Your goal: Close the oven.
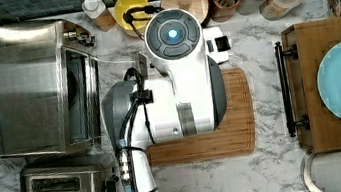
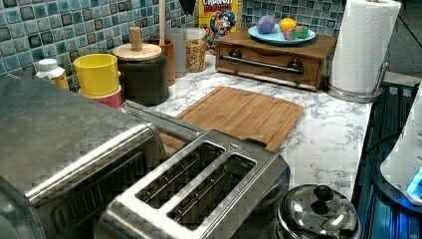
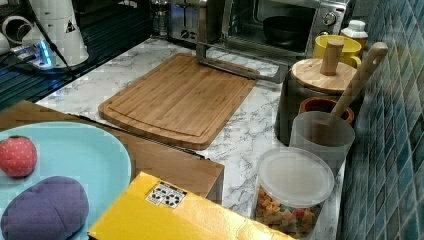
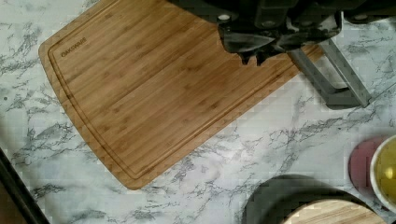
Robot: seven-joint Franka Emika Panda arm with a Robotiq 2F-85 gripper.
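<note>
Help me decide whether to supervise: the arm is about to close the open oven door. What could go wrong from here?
1. The oven door handle lies low at the cutting board's edge; the gripper, coming under it, might scrape or shove the board.
2. The yellow cup and the wood-lidded canister stand near the handle's end; a wide swing could knock them.

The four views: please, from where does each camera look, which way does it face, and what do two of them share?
Top view: overhead, facing straight down on the counter; the white arm covers the cutting board.
Left view: above and behind the toaster, facing the tiled wall and paper towel roll.
Right view: behind the blue plate, facing the oven, its door down.
Wrist view: on the arm, facing down; the gripper hangs above the board.
Left and right views face each other across the board.
</note>
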